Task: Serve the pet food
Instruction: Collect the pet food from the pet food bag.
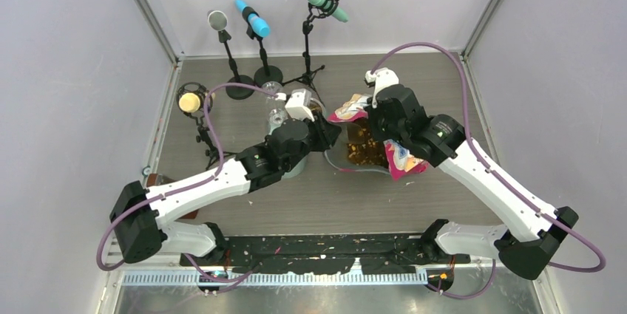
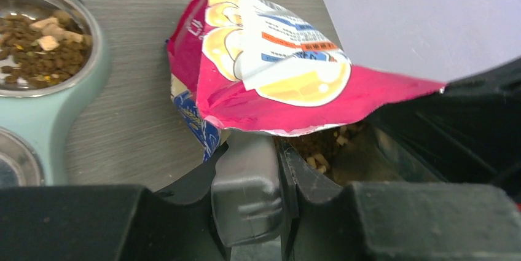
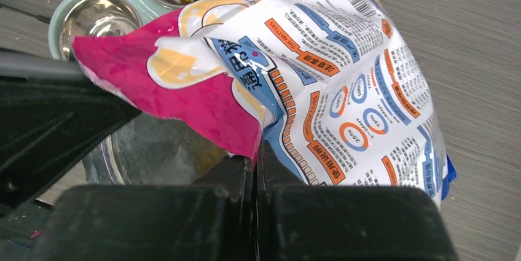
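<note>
Pet food (image 2: 319,150) shows as small brown pellets, some paler, in the open mouth of a glossy pink, white and blue bag (image 2: 270,77); more lies in one steel bowl (image 2: 93,27) of the mint feeder (image 2: 43,126). Grey wood-grain tabletop (image 2: 135,132), pale walls (image 1: 74,70). I see my right claw (image 3: 257,156) clenched on the bag's edge and my left claw (image 1: 326,135) clenched on the scoop handle (image 2: 246,193), with pellets just beyond it.

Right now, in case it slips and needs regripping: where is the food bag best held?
Pinch the pink rim at the mouth of the bag, coming from the right. The film there is thin and flat, the bag stands upright, and the clear scoop occupies the opening's left. The right gripper is shut there.
</note>
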You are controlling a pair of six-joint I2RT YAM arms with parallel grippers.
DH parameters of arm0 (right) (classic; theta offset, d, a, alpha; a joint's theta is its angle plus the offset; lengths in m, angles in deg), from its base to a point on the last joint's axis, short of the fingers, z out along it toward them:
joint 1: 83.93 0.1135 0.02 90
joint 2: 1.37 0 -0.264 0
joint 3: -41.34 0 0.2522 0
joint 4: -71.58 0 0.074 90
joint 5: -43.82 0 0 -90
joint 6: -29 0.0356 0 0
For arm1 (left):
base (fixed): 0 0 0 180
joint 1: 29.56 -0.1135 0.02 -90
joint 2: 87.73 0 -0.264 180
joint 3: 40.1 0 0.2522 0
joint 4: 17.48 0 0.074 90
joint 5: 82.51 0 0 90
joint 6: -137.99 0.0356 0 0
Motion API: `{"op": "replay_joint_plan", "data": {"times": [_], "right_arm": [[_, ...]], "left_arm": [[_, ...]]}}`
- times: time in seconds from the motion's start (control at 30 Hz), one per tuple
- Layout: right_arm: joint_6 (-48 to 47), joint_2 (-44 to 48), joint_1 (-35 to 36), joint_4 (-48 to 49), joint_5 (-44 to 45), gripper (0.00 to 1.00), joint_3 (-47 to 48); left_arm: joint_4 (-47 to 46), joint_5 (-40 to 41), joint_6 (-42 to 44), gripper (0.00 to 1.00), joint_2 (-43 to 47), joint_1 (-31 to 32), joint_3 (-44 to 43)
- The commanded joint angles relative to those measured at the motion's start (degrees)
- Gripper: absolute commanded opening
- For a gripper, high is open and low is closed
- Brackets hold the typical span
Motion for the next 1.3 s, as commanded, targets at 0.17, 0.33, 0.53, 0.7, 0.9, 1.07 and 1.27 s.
{"op": "replay_joint_plan", "data": {"times": [0.17,0.33,0.53,0.7,0.9,1.07,1.27], "right_arm": [[4.9,-3.1,1.6,10.1,1.8,0.05,-0.9],[5.4,-3.9,2.3,10.5,2.5,0.05,-1.3],[6.1,-3.2,2.7,10.5,3.1,0.05,-3.0],[6.6,-2.1,2.7,10.5,3.7,0.05,-5.4],[7.0,-0.8,2.6,10.5,3.8,0.05,-8.1],[6.8,-0.2,2.4,10.0,4.1,0.05,-8.5],[6.4,0.0,1.2,9.3,4.3,0.05,-7.7]], "left_arm": [[-2.8,5.9,-0.8,0.0,3.8,-6.8,2.9],[-5.0,9.2,-2.4,0.0,3.0,-3.8,4.9],[-11.3,22.0,-5.3,0.0,-4.1,1.4,4.3],[-13.9,23.2,-10.9,0.0,-9.4,2.2,2.2],[-15.2,19.3,-19.4,0.0,-14.8,2.2,0.1],[-22.2,10.3,-27.2,0.0,-16.3,0.2,2.8],[-25.8,6.1,-27.7,0.0,-10.1,-2.6,8.6]]}}
